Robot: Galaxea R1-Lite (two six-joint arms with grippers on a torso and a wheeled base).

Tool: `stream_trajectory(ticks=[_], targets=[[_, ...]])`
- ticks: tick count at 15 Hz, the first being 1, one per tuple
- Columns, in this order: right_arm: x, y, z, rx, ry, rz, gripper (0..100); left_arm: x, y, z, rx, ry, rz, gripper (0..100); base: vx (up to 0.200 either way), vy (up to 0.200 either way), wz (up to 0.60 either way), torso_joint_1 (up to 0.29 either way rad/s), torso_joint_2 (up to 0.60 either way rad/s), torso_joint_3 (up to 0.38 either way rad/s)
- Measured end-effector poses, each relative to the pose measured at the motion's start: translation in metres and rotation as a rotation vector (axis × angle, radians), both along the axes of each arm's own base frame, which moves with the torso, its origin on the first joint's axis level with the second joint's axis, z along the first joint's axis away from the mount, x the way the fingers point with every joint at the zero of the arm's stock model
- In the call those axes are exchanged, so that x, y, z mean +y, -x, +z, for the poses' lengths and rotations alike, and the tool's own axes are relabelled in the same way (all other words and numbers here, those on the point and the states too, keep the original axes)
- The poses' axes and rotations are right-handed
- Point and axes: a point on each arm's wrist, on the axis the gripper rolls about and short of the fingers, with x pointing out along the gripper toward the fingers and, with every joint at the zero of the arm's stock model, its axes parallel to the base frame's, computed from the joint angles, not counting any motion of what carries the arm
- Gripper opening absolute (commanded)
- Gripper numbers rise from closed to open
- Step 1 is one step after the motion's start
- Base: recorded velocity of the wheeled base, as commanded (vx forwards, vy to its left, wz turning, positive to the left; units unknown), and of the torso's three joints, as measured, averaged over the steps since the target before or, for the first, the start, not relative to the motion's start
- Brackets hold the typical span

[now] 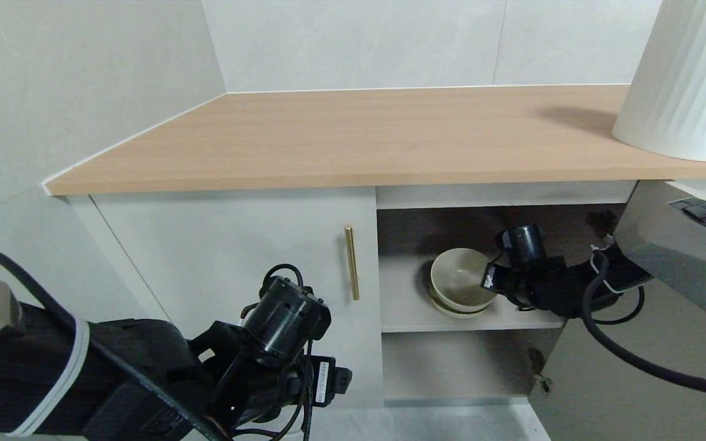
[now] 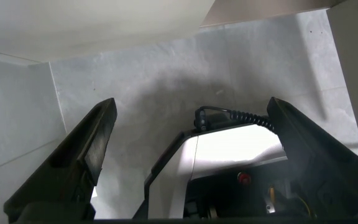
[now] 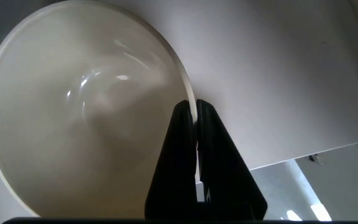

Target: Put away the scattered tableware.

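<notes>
A cream bowl (image 1: 458, 280) rests on a plate (image 1: 451, 308) on the upper shelf (image 1: 408, 306) of the open cabinet under the wooden counter. My right gripper (image 1: 489, 283) reaches into the cabinet and is shut on the bowl's rim at its right side. In the right wrist view the two black fingers (image 3: 182, 143) pinch the thin rim of the bowl (image 3: 73, 106). My left gripper (image 2: 191, 155) hangs low in front of the closed left cabinet door, fingers wide open over the floor, holding nothing.
The closed left door (image 1: 236, 269) has a gold handle (image 1: 351, 262). The right cabinet door (image 1: 678, 257) stands swung open at the right. A white ribbed container (image 1: 684, 79) sits on the counter's right end. A lower shelf (image 1: 451, 367) lies beneath.
</notes>
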Motion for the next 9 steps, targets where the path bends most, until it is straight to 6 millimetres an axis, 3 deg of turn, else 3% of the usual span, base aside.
stream_trajectory(ticks=[8,9], targets=[[0.0008,-0.0006,-0.0044,0.009,0.006,0.003,0,0.0001,0.0001,0.0,0.0,0.0,0.0,100,0.0,0.0,0.0,0.0,0.0,0.0],[0.0011,-0.0006,-0.0047,0.01,0.006,0.004,100,0.0001,0.0001,0.0,0.0,-0.001,0.0,100,0.0,0.0,0.0,0.0,0.0,0.0]])
